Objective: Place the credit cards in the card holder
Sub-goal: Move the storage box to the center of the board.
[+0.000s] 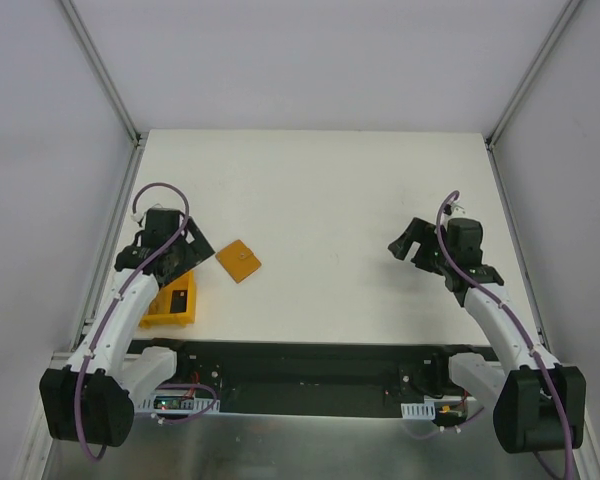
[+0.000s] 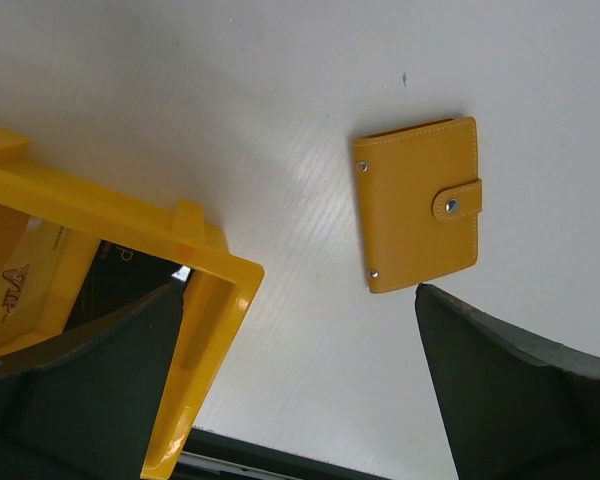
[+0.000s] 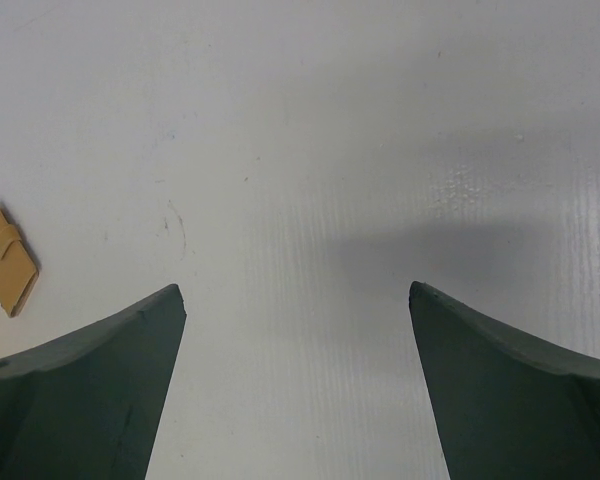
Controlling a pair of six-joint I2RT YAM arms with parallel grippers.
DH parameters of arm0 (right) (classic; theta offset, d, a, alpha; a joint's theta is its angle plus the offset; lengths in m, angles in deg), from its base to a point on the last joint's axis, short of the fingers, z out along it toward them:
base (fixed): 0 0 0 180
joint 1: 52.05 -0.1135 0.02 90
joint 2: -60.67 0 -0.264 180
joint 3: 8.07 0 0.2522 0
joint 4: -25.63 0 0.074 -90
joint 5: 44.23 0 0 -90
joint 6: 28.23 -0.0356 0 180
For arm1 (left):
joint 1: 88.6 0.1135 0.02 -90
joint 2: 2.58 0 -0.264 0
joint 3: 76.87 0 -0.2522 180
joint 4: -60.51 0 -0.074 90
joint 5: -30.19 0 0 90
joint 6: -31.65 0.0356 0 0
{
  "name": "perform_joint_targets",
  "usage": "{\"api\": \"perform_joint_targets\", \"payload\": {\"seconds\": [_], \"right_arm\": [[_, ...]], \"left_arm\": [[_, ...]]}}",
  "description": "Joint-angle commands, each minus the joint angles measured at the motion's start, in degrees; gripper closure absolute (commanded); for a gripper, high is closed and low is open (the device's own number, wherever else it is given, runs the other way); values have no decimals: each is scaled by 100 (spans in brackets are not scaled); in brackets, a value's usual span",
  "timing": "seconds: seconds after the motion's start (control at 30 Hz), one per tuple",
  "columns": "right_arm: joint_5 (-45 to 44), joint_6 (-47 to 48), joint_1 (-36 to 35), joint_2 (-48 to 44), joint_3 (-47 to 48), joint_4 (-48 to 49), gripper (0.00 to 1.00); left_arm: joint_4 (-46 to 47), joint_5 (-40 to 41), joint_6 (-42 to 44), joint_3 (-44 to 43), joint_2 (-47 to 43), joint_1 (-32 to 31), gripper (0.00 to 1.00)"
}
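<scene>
The white table (image 1: 330,190) stood in a pale booth, with plain grey walls (image 1: 40,150) on three sides and metal rails (image 1: 100,65) running up the corners. The card holder (image 1: 239,261) lay closed on the left half, snap tab fastened (askew, like a diamond from above), near the yellow bin (image 1: 165,322) at the near left edge. Something dark and flat lay in the bin; whether it was a card I could not tell. The left gripper (image 2: 298,290) hung over the bin's rim and bare table, jaws wide apart, holding nothing. The right gripper (image 3: 295,290) hovered over bare table well off to the right, jaws likewise spread and empty.
</scene>
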Motion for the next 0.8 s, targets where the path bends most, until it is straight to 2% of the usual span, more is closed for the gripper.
{"api": "perform_joint_targets", "payload": {"seconds": [0.0, 0.67, 0.77], "right_arm": [[-38, 70, 24, 132, 328, 50, 4], [-249, 167, 24, 589, 398, 50, 4], [-293, 202, 24, 650, 425, 50, 4]], "left_arm": [[73, 40, 113, -15, 332, 49, 1], [723, -215, 333, -630, 1668, 356, 1], [802, -241, 360, -823, 1897, 392, 5]]}}
